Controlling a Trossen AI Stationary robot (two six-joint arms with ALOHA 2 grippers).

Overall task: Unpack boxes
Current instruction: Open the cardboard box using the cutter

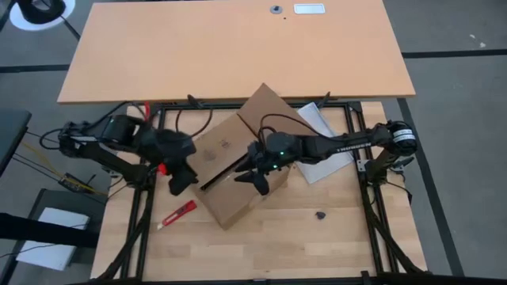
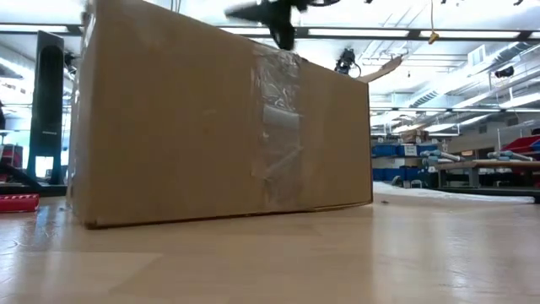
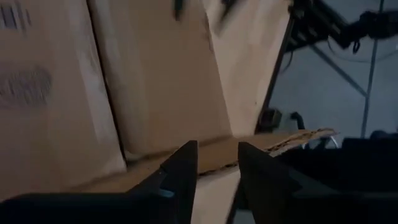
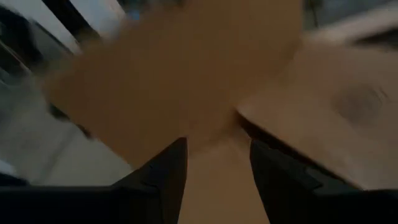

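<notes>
Cardboard carton (image 1: pixel 226 170): brown, middle of wooden surface (image 1: pixel 317 245), two flaps up (far side and left end).
Left gripper (image 3: pixel 217 168): at carton's left edge, fingers apart.
Right gripper (image 1: pixel 255 176): above carton top, fingers apart, holding nothing.

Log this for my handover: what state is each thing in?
Cardboard carton: upright on the table, two flaps raised, others down.
Left gripper: open, at the carton's left edge.
Right gripper: open, over the carton's top.
Red tool: lying flat on the table.
</notes>
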